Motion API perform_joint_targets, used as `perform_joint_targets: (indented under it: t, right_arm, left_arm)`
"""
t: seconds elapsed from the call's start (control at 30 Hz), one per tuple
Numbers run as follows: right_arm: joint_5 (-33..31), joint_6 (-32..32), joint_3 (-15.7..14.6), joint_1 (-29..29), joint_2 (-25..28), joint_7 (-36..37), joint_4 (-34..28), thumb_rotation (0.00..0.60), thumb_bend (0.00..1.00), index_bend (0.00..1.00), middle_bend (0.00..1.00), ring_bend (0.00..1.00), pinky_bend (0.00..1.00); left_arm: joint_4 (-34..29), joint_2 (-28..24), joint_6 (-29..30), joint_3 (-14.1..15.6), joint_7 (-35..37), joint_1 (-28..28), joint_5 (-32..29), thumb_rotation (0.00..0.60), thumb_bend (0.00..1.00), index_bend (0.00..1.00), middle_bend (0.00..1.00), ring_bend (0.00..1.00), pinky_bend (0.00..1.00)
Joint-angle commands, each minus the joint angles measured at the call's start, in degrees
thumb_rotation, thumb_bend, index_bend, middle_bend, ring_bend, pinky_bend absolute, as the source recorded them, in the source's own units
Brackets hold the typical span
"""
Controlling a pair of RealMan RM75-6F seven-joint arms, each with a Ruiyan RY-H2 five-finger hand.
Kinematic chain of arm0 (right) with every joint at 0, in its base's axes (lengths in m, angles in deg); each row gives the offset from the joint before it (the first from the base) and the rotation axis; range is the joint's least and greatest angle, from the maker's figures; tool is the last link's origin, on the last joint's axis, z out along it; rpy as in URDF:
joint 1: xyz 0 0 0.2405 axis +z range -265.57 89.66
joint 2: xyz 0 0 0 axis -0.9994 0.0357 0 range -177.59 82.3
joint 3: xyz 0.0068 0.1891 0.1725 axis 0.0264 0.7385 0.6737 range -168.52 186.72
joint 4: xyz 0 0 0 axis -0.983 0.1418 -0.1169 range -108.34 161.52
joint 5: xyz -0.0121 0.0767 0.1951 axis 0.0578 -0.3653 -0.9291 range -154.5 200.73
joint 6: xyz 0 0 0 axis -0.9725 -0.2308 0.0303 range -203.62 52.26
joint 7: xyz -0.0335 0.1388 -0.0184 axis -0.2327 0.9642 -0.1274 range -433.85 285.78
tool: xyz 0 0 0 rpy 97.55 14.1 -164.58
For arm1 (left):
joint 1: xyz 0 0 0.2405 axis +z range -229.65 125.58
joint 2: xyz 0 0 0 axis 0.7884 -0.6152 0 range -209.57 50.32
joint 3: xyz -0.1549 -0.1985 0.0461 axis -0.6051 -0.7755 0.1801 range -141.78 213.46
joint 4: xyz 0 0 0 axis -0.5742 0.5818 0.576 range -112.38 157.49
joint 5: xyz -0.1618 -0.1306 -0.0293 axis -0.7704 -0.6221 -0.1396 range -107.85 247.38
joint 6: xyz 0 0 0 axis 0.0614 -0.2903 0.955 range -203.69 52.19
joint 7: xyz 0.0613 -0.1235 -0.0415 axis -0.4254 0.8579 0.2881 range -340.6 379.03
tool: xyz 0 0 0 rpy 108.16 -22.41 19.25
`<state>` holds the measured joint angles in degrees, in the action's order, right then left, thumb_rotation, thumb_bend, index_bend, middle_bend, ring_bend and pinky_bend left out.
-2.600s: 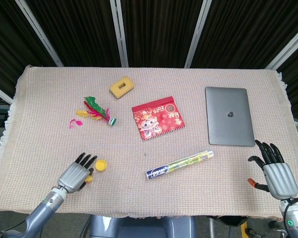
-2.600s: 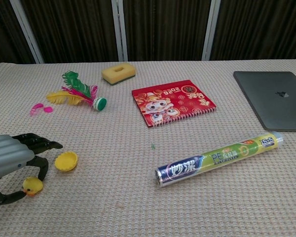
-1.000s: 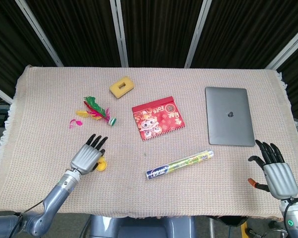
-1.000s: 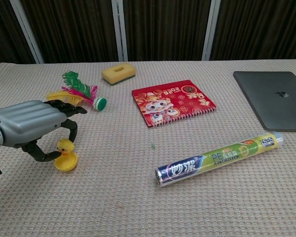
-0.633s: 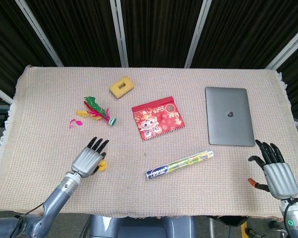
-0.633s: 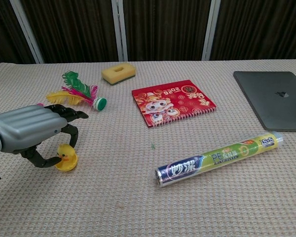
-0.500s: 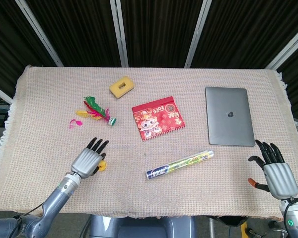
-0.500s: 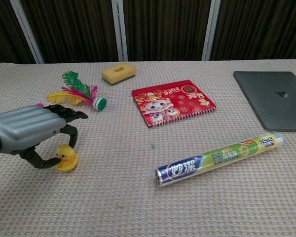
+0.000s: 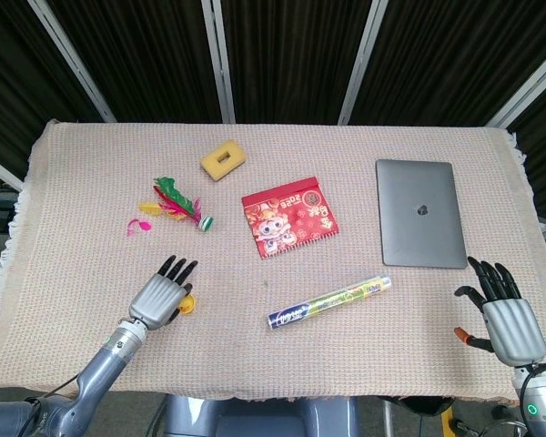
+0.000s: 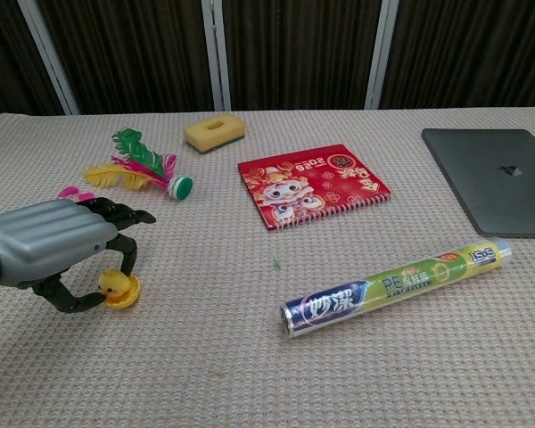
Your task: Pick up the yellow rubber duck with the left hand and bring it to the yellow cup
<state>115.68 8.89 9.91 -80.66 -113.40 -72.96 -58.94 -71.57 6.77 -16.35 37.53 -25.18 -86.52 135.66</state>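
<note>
The yellow rubber duck [image 10: 112, 284] sits upright in the small yellow cup [image 10: 130, 292] near the table's front left. My left hand [image 10: 49, 245] hovers low beside it, pinching the duck between the thumb and a curled finger. From the head view, the left hand [image 9: 158, 297] covers the duck, and much of the cup [image 9: 188, 306] peeks out at its right. My right hand [image 9: 507, 320] hovers at the front right corner, fingers spread, holding nothing.
A feather shuttlecock [image 9: 177, 205] and a yellow sponge [image 9: 222, 159] lie behind the cup. A red notebook [image 9: 289, 217] is mid-table, a grey laptop [image 9: 419, 212] at the right, and a roll of plastic wrap [image 9: 330, 302] in front of the notebook.
The left hand carried the duck from the front edge to the cup, then lowered it into the cup and sank slightly. The right hand stayed still.
</note>
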Motion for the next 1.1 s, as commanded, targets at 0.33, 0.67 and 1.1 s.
perform_joint_targets:
  t: [0.33,0.67,1.1]
  right_arm:
    - [0.02,0.02,-0.01,0.00,-0.02,0.02,0.04,0.600,0.00,0.38,0.00,0.00,0.00]
    - [0.00,0.03,0.00,-0.01,-0.05,-0.02,0.05,0.600,0.00,0.38,0.00,0.00,0.00]
    - [-0.14,-0.15,0.05,0.06,-0.11,-0.05,0.07,0.600,0.00,0.38,0.00,0.00,0.00]
  left_arm:
    - [0.02,0.12,0.13,0.25,0.76,-0.10,0.63,0.600,0.31,0.25,0.00,0.00,0.00]
    - [-0.55,-0.80,0.69,0.00,2.09,-0.11,1.69,0.600,0.19,0.16,0.00,0.00,0.00]
    - [-7.57,-12.29,7.60,3.20,6.26,3.97,9.18,0.600,0.18,0.11,0.00,0.00,0.00]
